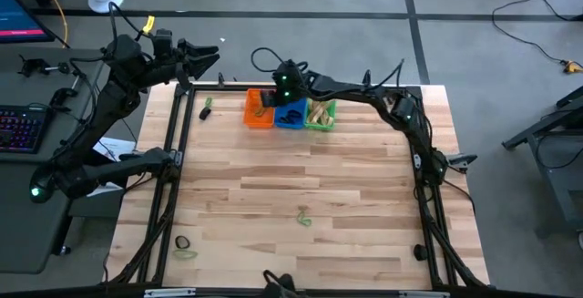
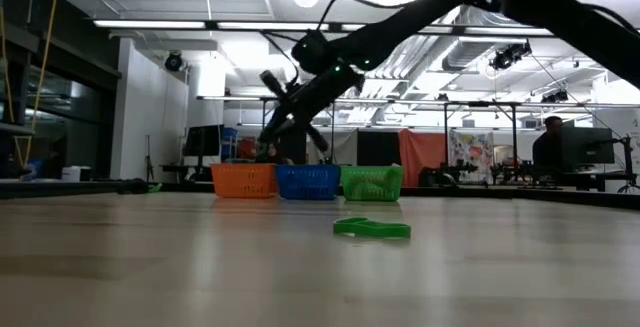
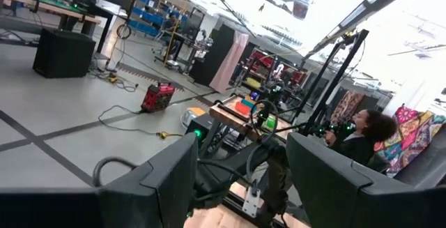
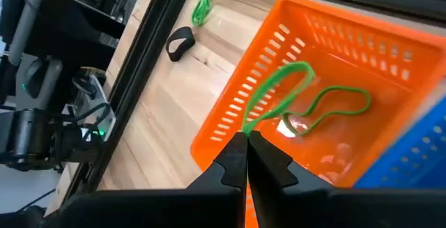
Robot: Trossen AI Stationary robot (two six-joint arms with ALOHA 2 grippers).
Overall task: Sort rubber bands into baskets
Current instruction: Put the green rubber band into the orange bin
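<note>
The right pincer (image 4: 247,139), pinched on a green rubber band (image 4: 279,95), hangs over the orange basket (image 4: 362,54). The left pincer (image 1: 211,58) waits open beyond it. Loose bands (image 1: 303,216) remain on the bench (image 1: 301,166).

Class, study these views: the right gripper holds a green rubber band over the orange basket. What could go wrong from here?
1. The right gripper pinches the green rubber band near the orange basket's wall; released here, it could drape over the rim or fall outside.
2. A green band already lies inside; the held loop could snag it.
</note>
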